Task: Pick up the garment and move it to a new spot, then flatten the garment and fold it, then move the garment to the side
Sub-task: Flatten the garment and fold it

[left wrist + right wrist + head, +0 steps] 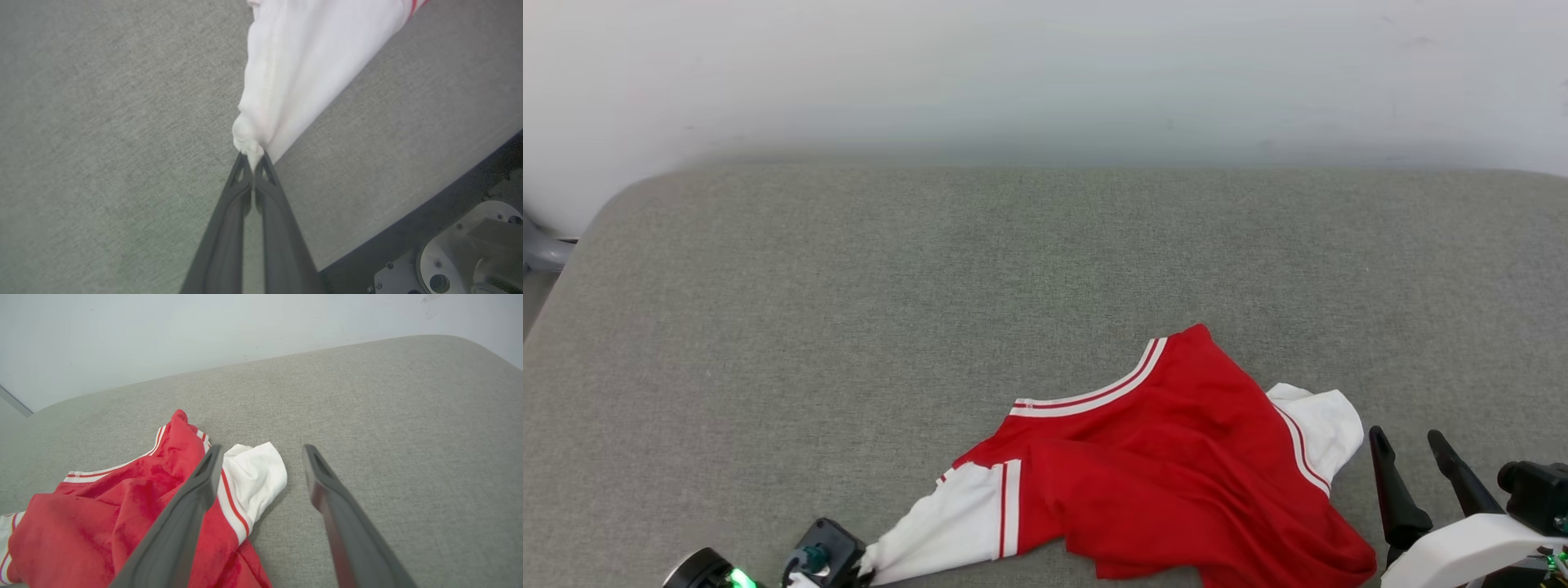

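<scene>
Grey woven cloth covers the broad padded surface (849, 310), which runs back to a pale wall (1045, 73). Near the front edge, right of centre in the head view, lies the garment (1176, 465) — crumpled, mostly red, its striped neckline (1094, 394) turned toward the wall. One white sleeve (1327, 429) sits bunched at the garment's right side, resting on the surface. The second sleeve (302, 61) stretches out to the left in a narrowing cone, and its tip is pinched in the left gripper (254, 158), whose fingers are closed tight on the cloth near the surface's front-left. The right gripper (261, 451) holds nothing; its fingers stand wide apart just right of the bunched sleeve. In its wrist view one finger overlaps the sleeve's red-and-white trim — whether it touches the cloth I cannot tell.
</scene>
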